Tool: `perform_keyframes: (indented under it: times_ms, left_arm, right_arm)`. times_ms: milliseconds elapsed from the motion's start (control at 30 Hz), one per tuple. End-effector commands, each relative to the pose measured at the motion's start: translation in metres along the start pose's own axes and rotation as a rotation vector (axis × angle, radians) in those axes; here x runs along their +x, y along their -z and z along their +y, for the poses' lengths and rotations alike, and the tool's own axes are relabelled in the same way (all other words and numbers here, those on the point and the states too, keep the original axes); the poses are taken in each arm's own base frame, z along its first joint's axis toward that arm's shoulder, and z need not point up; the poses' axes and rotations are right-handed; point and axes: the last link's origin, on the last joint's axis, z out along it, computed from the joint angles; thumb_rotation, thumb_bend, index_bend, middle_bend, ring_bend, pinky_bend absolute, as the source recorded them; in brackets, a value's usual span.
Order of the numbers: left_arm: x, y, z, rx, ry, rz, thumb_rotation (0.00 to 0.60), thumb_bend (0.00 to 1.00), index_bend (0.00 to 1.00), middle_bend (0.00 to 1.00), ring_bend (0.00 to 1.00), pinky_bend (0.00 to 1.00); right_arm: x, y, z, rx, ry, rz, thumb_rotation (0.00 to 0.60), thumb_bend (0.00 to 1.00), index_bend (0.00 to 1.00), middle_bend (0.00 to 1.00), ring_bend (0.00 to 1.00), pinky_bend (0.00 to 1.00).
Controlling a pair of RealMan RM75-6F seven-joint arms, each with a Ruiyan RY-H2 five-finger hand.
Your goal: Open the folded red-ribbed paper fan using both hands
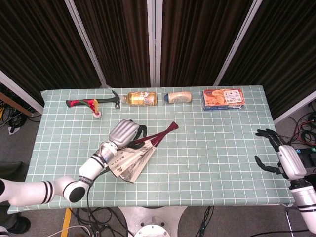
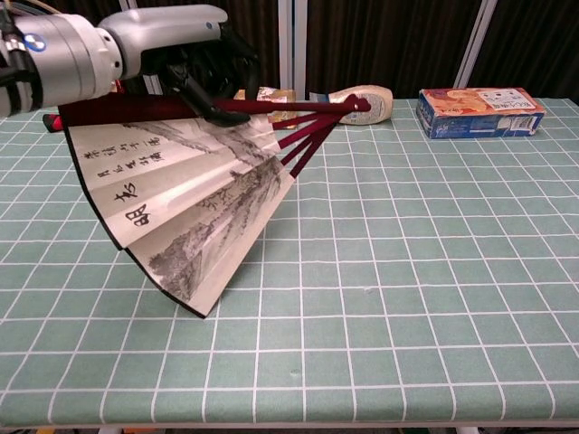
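Observation:
The paper fan (image 2: 190,203) with dark red ribs and ink-painted leaves is spread partway open; its pivot end (image 2: 360,105) points toward the back of the table. In the head view the paper fan (image 1: 136,159) lies left of centre. My left hand (image 1: 123,133) grips its upper ribs, and in the chest view the left hand (image 2: 204,63) holds the top guard stick. My right hand (image 1: 284,154) hangs off the right table edge, fingers apart, holding nothing, far from the fan.
Along the back edge lie a hammer (image 1: 94,102), a small feathered shuttlecock (image 1: 98,116), a drink bottle (image 1: 142,98), a pale bottle (image 1: 177,97) and a snack box (image 1: 223,98). The green checked tablecloth (image 1: 212,148) covers the table.

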Motion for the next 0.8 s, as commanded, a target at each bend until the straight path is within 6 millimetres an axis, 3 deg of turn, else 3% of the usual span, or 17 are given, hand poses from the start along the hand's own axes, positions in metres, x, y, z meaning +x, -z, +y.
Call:
perform_keyframes:
  times_ms: [33,267,400,600,800]
  left_arm:
    - [0.014,0.02,-0.006,-0.047,0.062,0.1,0.6,0.37,0.73,0.77,0.72,0.44]
    - [0.038,0.033,-0.005,-0.133,0.165,0.273,0.6,0.37,0.73,0.77,0.72,0.44]
    - [0.044,0.037,-0.003,-0.18,0.189,0.319,0.6,0.37,0.73,0.77,0.72,0.44]
    - [0.046,0.042,-0.002,-0.209,0.184,0.345,0.6,0.36,0.73,0.77,0.72,0.44]
    - [0.052,0.044,-0.005,-0.22,0.184,0.358,0.6,0.36,0.73,0.77,0.72,0.45]
  right_arm:
    - [-0.014,-0.021,0.0,0.012,-0.104,-0.143,0.6,0.31,0.15,0.21,0.05,0.11]
    - [-0.043,-0.049,-0.017,0.053,-0.195,-0.298,0.6,0.31,0.18,0.23,0.05,0.11]
    - [-0.063,-0.076,-0.032,0.08,-0.224,-0.354,0.6,0.3,0.18,0.23,0.05,0.11]
    - [-0.083,-0.114,-0.054,0.117,-0.181,-0.346,0.6,0.3,0.18,0.2,0.05,0.11]
    - [-0.092,-0.133,-0.068,0.12,-0.186,-0.278,0.6,0.3,0.19,0.2,0.05,0.11]
